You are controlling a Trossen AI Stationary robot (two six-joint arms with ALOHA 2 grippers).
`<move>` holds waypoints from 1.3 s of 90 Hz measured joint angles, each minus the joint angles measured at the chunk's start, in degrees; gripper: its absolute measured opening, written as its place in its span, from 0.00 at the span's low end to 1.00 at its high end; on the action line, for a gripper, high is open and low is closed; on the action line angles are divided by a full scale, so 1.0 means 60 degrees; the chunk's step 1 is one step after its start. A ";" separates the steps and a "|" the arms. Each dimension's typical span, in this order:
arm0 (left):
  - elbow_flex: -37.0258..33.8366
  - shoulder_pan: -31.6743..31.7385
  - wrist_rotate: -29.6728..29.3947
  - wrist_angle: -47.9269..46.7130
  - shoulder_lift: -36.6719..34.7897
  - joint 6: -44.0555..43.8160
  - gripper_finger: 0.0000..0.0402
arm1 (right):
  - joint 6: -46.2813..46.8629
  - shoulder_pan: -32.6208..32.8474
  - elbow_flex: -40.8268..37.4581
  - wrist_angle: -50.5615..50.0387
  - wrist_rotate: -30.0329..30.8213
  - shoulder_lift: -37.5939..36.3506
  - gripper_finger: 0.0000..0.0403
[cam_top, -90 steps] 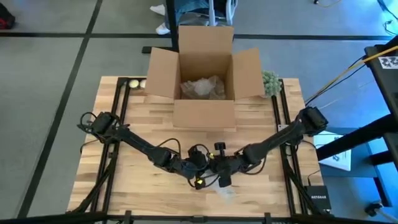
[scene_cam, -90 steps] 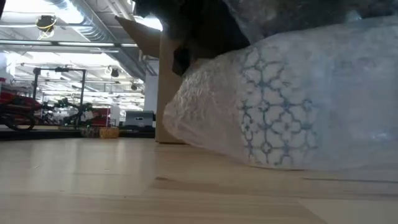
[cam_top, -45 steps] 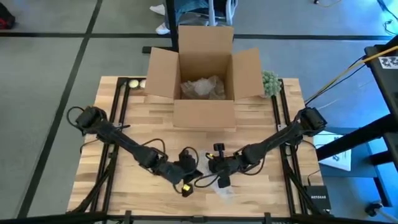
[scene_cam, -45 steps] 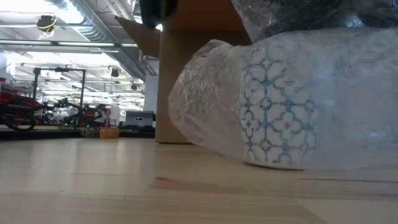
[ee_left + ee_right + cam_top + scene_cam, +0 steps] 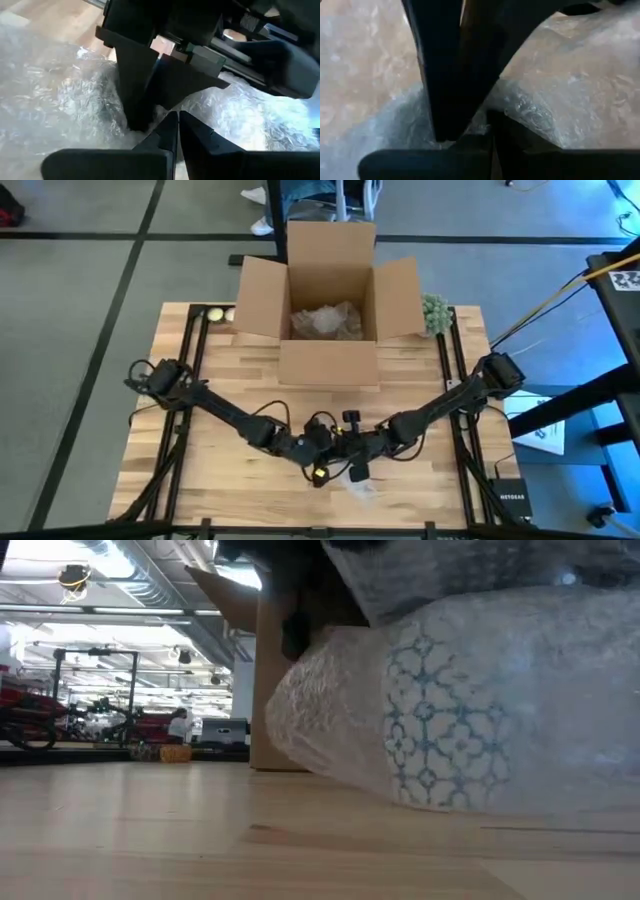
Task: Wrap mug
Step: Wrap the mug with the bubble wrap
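left gripper [image 5: 318,442]: reaching to the table's front-centre, meeting the right one over the bundle; in the left wrist view fingers [image 5: 167,132] are pressing nearly together, only a thin slit showing, tips pushing into the bubble wrap [image 5: 55,107]
right gripper [image 5: 352,448]: sitting just beside the left gripper, tips facing it; in the right wrist view fingers are closing tight, nipping the wrap
mug [image 5: 440,715]: lying on its side under the grippers near the front edge, blue snowflake-like pattern showing through the wrap, resting on the wooden table [image 5: 220,380]
bubble wrap: covering the mug all round, loose bulge hanging off one end
cardboard box [image 5: 328,300]: standing open at the table's back, crumpled packing inside, well apart from the grippers
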 joint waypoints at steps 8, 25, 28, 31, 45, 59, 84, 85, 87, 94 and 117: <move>0.0012 0.0041 -0.0046 -0.0039 0.0027 -0.0031 0.00 | -0.0135 0.0000 0.0359 -0.0928 -0.0016 -0.0256 0.00; 0.0001 0.0030 -0.0195 -0.0083 -0.0002 -0.0032 0.00 | -0.0138 0.0011 0.1132 -0.2450 -0.0251 -0.1144 0.00; 0.0001 0.0030 -0.0198 -0.0083 -0.0002 -0.0027 0.00 | -0.0135 0.0009 0.1133 -0.2454 -0.0498 -0.1248 0.00; -0.0003 0.0030 -0.0199 -0.0078 -0.0002 -0.0021 0.00 | -0.0135 0.0000 0.1134 -0.2393 -0.0716 -0.1302 0.00; -0.0010 0.0030 -0.0209 -0.0024 -0.0002 -0.0029 0.00 | -0.0113 0.0004 0.0886 -0.1604 -0.0917 -0.0937 0.00; -0.0049 -0.0012 -0.0178 -0.0239 -0.0092 -0.0008 0.00 | -0.0052 -0.0044 0.0365 -0.0800 -0.0823 -0.0360 0.00; -0.0054 -0.0500 -0.0252 -0.0727 -0.1052 -0.0032 0.00 | 0.0136 -0.0075 0.0217 -0.0438 -0.0382 -0.0050 0.00; -0.0054 -0.0526 -0.0251 -0.0768 -0.1092 -0.0032 0.00 | 0.0137 -0.0077 0.0219 -0.0426 -0.0355 -0.0050 0.00; -0.0054 -0.0582 -0.0244 -0.0824 -0.1159 -0.0044 0.00 | 0.0139 -0.0085 0.0217 -0.0441 -0.0301 -0.0050 0.00; -0.0050 -0.0859 -0.0266 -0.0920 -0.1400 -0.0188 0.00 | 0.0167 -0.0123 0.0211 -0.0448 -0.0224 -0.0050 0.00; -0.0036 -0.1282 -0.0426 -0.0894 -0.1011 -0.0509 0.00 | 0.0197 -0.0127 0.0133 -0.0193 0.0090 -0.0050 0.00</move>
